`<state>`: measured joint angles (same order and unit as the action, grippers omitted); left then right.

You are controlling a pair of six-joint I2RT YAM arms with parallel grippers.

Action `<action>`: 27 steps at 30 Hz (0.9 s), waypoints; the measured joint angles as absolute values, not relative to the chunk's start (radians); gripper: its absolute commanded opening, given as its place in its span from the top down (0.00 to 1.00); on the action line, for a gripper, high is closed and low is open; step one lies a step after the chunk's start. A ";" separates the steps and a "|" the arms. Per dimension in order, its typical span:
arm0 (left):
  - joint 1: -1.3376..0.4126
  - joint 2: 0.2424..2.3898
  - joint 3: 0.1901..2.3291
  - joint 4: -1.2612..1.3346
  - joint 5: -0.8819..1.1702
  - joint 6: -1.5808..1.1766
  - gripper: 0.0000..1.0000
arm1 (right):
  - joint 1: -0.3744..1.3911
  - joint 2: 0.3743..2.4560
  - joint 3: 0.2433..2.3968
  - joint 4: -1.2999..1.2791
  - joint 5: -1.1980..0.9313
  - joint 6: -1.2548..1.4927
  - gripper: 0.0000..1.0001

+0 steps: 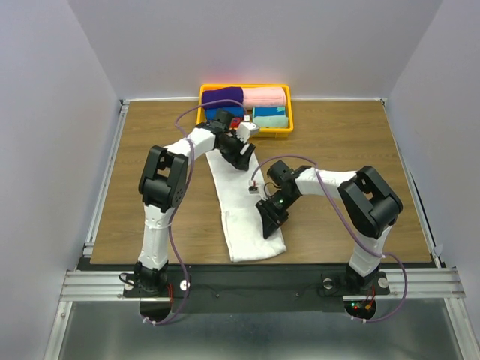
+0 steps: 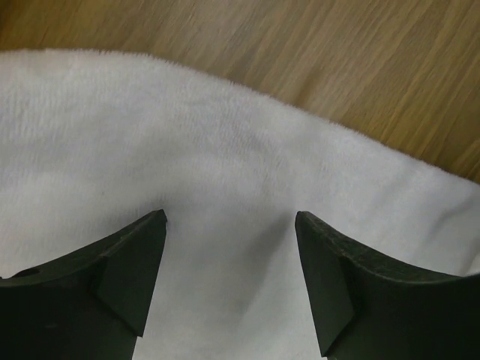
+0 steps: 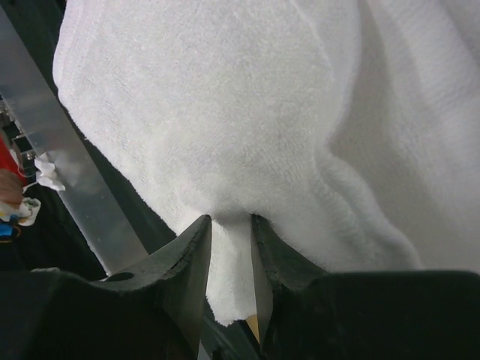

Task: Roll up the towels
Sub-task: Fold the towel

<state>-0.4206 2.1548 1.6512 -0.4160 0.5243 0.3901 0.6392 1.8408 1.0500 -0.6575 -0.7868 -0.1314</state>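
a long white terry-cloth towel (image 1: 244, 210) lay stretched out on the brown wood-grain table (image 1: 150, 135), running from just in front of the yellow plastic basket (image 1: 274, 132) down toward the near edge, its near end a little bunched. the left gripper (image 1: 241, 156) hung over the far end of the towel; in the left wrist view its black fingers (image 2: 127, 277) stood spread wide apart, with flat white cloth (image 2: 225, 165) showing between them and bare wood (image 2: 337, 67) past the towel's curved edge. whether the tips touched the cloth could not be told. the right gripper (image 1: 271, 221) sat at the towel's right edge near the near end. in the right wrist view its fingers (image 3: 187, 270) stood slightly apart, opening, with their tips at the white cloth (image 3: 247, 112), which bulged up above them. in the basket lay rolled towels: a purple one (image 1: 222, 97), a pink one (image 1: 265, 96), a blue one (image 1: 223, 114) and a teal one (image 1: 270, 116).
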 measured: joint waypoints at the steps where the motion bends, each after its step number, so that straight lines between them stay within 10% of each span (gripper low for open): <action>1: -0.431 2.178 1.675 -0.413 0.538 0.389 0.23 | 0.644 1.842 1.047 -0.645 -0.793 -0.123 0.66; 11: -0.499 2.343 1.913 -0.450 0.647 0.376 0.24 | 0.696 1.843 0.995 -0.515 -0.858 -0.047 0.65; 20: -0.470 2.332 1.914 -0.454 0.680 0.319 0.01 | 0.709 1.840 0.992 -0.503 -0.849 -0.047 0.62; 27: -0.319 2.062 1.824 -0.426 0.600 0.339 0.01 | 0.714 1.731 0.992 -0.551 -0.770 -0.091 0.59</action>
